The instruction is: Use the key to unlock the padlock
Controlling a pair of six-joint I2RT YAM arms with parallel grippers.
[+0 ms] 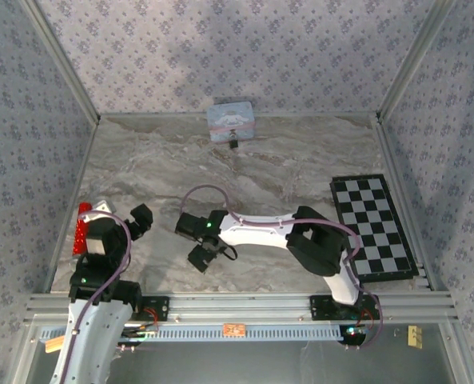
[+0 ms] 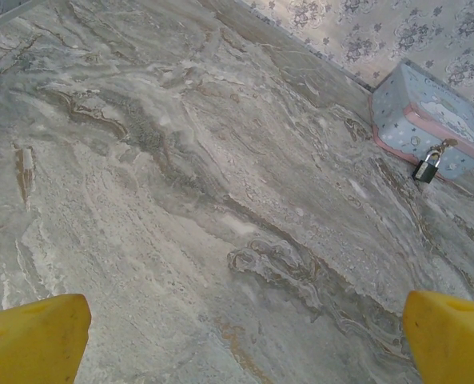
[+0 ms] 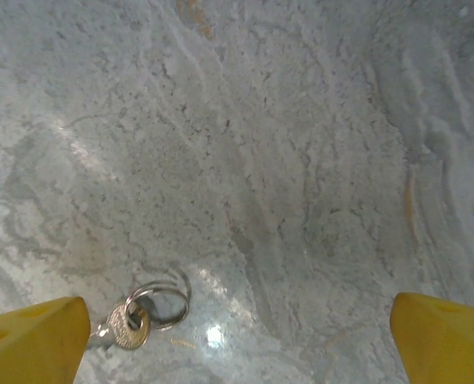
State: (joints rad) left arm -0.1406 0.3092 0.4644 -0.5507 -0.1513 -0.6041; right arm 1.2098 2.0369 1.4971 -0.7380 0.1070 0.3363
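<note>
Key (image 3: 129, 328) flat, long axis sideways in R wrist view, blade leftward; R claw (image 3: 237, 332), L claw (image 2: 244, 332) released.

One padlock (image 2: 427, 166), one key (image 3: 129, 330), one key ring (image 3: 175, 293), one pale blue tin (image 2: 419, 118) and one chequered board (image 1: 372, 228) are counted.

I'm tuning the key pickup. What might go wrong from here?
1. The key lies flat on the marble table, off-centre beside one fingertip of the open right gripper. Closing may skid it away or catch just its ring.
2. The padlock sits at the tin, far from the open left gripper. Unbraced, the tin might slide during key insertion.
</note>
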